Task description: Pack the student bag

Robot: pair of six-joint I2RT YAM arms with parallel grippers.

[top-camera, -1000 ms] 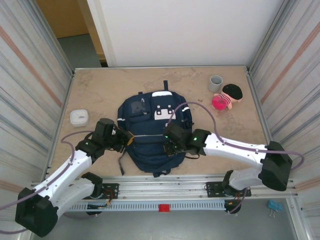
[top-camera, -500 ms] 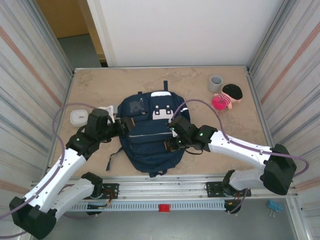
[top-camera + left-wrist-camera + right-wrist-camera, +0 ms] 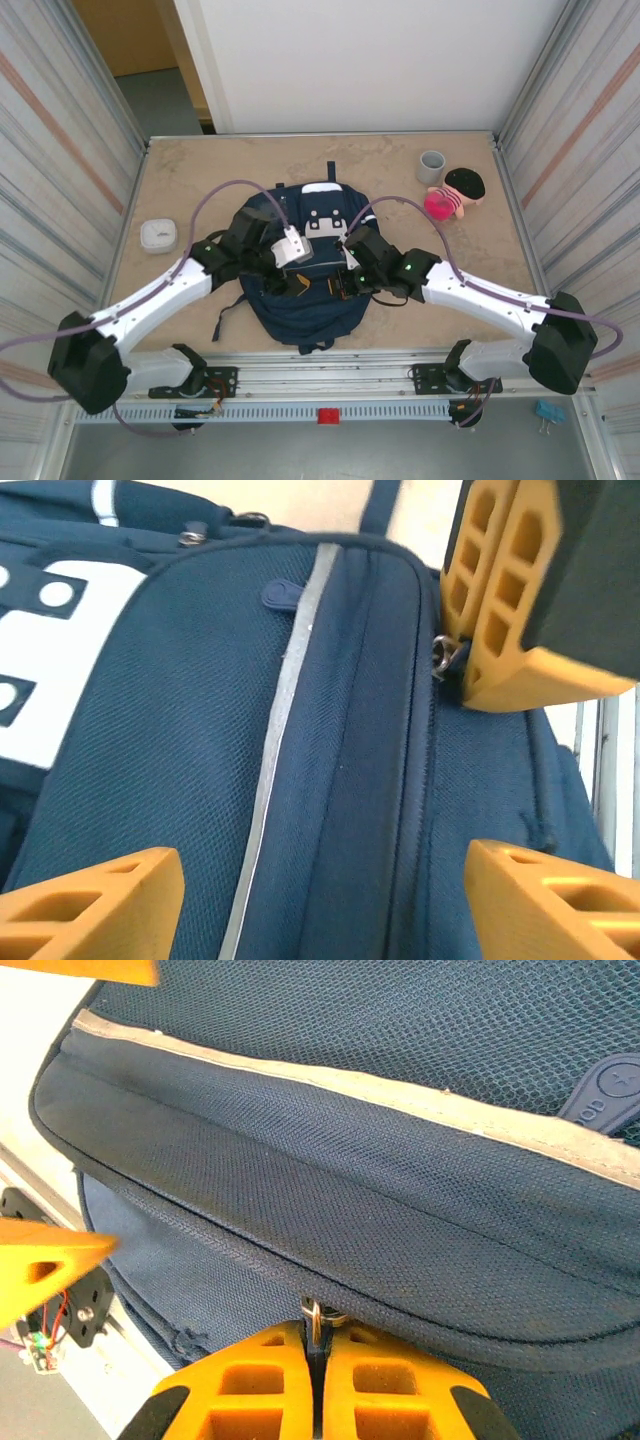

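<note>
Since a second ago the left arm has swung in from the bag's left edge, and the left gripper (image 3: 322, 868) has let go; it now hangs over the front panel with its jaws wide apart and nothing between them. Under it the student bag (image 3: 300, 312) lies flat at the middle of the table (image 3: 200, 170), top handle away from the arms. On the bag's right side, the right gripper (image 3: 315, 1345) is closed with the metal ring of the zipper pull (image 3: 316, 1312) pinched at its tips, right on the seam. The step in hand looks like opening the zip. To do it well, the left gripper should probably come down on the fabric just beside the seam and brace it. The right gripper can then draw the pull along the track, not upward, so the soft bag neither bunches nor slides.
</note>
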